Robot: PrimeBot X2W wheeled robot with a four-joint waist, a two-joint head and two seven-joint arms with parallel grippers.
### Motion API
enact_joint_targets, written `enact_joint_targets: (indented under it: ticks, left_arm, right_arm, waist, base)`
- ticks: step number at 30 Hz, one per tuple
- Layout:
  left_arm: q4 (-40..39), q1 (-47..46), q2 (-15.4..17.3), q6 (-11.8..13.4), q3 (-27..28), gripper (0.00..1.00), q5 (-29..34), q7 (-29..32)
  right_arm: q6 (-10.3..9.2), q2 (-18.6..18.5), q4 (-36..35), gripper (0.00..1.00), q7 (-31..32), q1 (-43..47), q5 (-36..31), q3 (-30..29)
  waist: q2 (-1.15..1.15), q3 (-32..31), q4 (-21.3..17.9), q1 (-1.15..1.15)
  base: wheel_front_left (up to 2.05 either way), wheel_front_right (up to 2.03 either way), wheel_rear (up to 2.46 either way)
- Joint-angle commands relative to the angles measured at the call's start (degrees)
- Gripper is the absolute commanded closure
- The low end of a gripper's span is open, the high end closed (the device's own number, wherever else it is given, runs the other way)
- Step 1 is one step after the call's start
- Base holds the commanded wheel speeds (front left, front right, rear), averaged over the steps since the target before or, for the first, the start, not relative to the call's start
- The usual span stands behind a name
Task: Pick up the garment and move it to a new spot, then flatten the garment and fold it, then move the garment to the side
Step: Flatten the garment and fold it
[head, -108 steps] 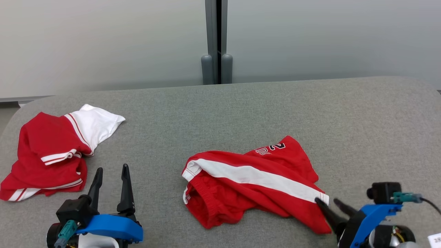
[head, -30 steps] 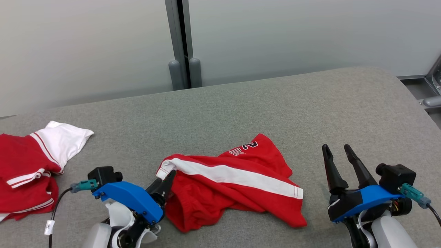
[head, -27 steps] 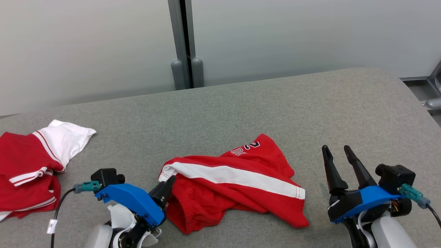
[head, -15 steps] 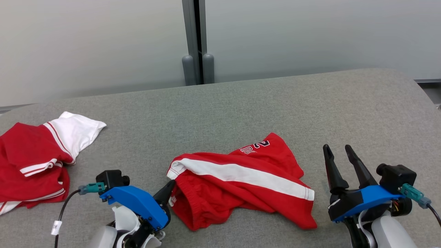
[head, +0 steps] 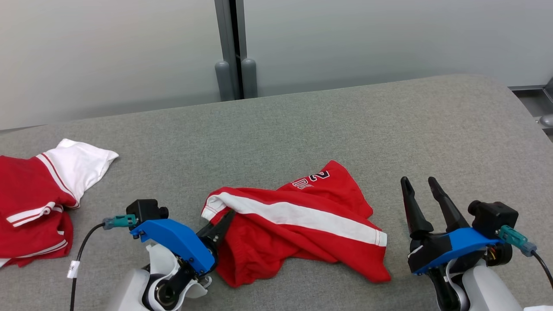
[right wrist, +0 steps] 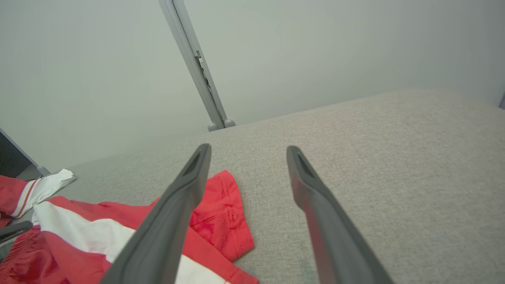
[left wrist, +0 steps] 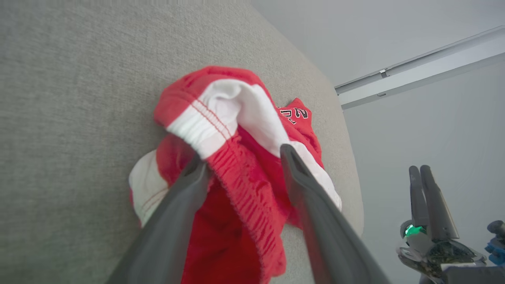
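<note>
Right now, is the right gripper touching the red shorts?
No, bare grey surface separates the open right gripper from the red shorts.

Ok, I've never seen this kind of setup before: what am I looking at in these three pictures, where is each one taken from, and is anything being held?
This is a two-armed robot on wheels. The wide picture comes from a camera on its head, looking down at a grey padded table. The other two come from cameras on its wrists, each looking along that arm's own two dark fingers. On the table lie crumpled red shorts with a white stripe, in the middle, and a second red-and-white garment at the robot's far left. The left pincer is open, its fingers straddling the shorts' waistband without clamping it. The right pincer is open too, off to the right of the shorts, and holds nothing.
</note>
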Motion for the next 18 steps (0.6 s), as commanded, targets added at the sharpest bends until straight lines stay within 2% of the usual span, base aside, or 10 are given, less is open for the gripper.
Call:
enact_joint_targets:
  ticks: [1, 2, 8, 11, 13, 18]
  left_arm:
    - [0.3, -1.3, 0.7, -0.5, -0.6, 0.79, 0.3, -0.9]
    - [0.2, -1.4, 0.9, -0.5, -0.9, 1.0, 0.1, -1.2]
    - [-1.7, 0.2, 2.9, -0.5, -2.8, 1.0, -0.6, -2.2]
    - [-6.2, 2.0, 4.7, -0.5, -5.6, 1.0, -1.1, -1.1]
    - [-10.8, 4.0, 6.8, -0.5, -8.2, 1.0, -1.9, 1.1]
    - [-20.6, 9.4, 14.8, -0.3, -13.2, 1.0, -2.7, 7.1]
  right_arm:
    - [0.03, -0.2, 0.2, 0.0, -0.3, -0.7, 0.2, -0.1]
    - [0.03, -0.2, 0.3, 0.0, -0.3, -0.7, 0.3, -0.2]
    - [0.03, -0.2, 0.7, 0.0, -0.6, 0.1, 0.3, -0.6]
    - [0.03, -0.2, 0.7, 0.0, -0.5, 0.5, 0.3, -0.7]
    - [0.03, -0.5, 0.7, 0.0, -0.3, 0.7, 0.3, -0.9]
    - [0.03, -1.2, 0.2, 0.0, 0.6, 0.9, 0.0, -1.4]
  waist:
    - [0.0, 0.0, -0.1, -0.01]
    - [0.0, -0.1, 0.0, -0.01]
    - [0.0, -1.0, 0.8, -0.01]
    - [0.0, -1.6, 1.6, -0.01]
    - [0.0, -1.9, 2.1, -0.01]
    - [0.0, -2.1, 3.2, -0.01]
  base:
    - [0.0, 0.0, 0.0]
    - [0.0, 0.0, 0.0]
    - [0.0, 0.0, 0.0]
    - [0.0, 0.0, 0.0]
    - [0.0, 0.0, 0.0]
    - [0.0, 0.0, 0.0]
